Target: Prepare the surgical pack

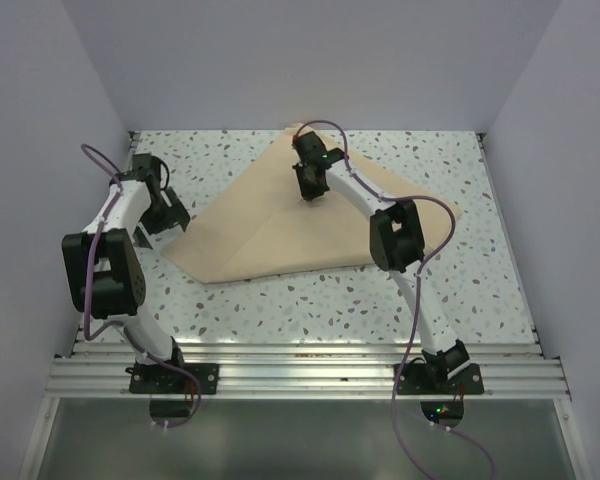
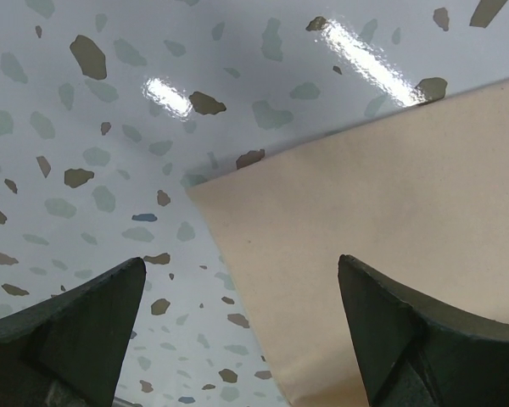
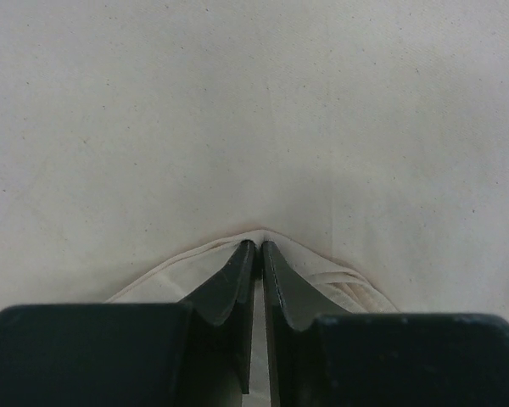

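The tan cloth (image 1: pixel 280 225) lies on the speckled table, partly folded, with a crease running across its middle. My right gripper (image 1: pixel 311 188) is shut on a fold of the tan cloth (image 3: pixel 254 127) and pinches a raised edge of it near the cloth's far middle. My left gripper (image 1: pixel 172 218) is open and empty, just above the table at the cloth's left corner (image 2: pixel 237 203); its right finger (image 2: pixel 407 322) is over the cloth. The steel tray, instruments, brown strips and gauze pads are out of view, perhaps under the cloth.
White walls close the table on the left, back and right. A metal rail (image 1: pixel 300 365) runs along the near edge where both arm bases are bolted. Purple cables hang off both arms.
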Controlling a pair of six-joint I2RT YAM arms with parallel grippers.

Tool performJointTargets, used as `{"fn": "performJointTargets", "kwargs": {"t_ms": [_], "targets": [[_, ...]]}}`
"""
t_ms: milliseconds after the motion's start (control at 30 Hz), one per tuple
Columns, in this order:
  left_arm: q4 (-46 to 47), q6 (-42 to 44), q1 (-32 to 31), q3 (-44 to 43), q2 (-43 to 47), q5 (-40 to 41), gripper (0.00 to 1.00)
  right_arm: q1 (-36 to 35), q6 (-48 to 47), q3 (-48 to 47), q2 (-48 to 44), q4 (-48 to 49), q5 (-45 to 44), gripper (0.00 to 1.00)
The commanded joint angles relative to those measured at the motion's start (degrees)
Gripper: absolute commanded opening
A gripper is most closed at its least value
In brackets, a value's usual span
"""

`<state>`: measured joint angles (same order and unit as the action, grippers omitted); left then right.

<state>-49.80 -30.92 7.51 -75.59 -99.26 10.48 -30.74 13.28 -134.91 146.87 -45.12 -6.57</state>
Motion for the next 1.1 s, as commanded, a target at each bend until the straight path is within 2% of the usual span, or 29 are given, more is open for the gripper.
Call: {"fn": "performJointTargets", "kwargs": {"t_ms": [0,167,267,367,567,700,767,800,1067], "targets": [[1.0,1.8,1.4,0.0,-0.9,-0.5,1.0,0.4,0.9,0.3,0.9,0.8,1.9,0.12],[1.8,3.6,3.6,1.1,-1.4,-1.2,1.0,0.4,1.1,0.0,1.8,0.4,3.3,0.15],[3.8,4.5,5.8,3.8,-0.8,-5.4,0.99,0.5,1.4,-1.1,2.9,-0.6,4.0,0.17],[7.1,5.6,7.6,6.5,-0.1,-8.4,0.96,0.5,1.7,-1.2,3.2,-0.5,4.5,0.19],[12.4,7.1,8.6,9.6,-1.0,-13.4,0.81,0.5,2.3,-1.1,3.2,-0.1,5.2,0.2],[16.5,7.4,8.6,9.6,-2.6,-16.9,0.77,0.5,2.2,-1.1,3.3,0.0,5.4,0.2],[17.5,7.4,8.6,9.6,-3.5,-17.8,0.73,0.5,2.3,-0.9,3.5,0.0,5.4,0.2],[17.7,7.5,8.6,9.2,-4.8,-17.8,0.68,0.4,2.3,-0.9,3.4,0.1,5.6,0.2],[16.8,8.3,8.6,9.1,-7.1,-15.1,0.64,0.5,2.5,-1.1,3.8,0.1,6.0,0.2]]}}
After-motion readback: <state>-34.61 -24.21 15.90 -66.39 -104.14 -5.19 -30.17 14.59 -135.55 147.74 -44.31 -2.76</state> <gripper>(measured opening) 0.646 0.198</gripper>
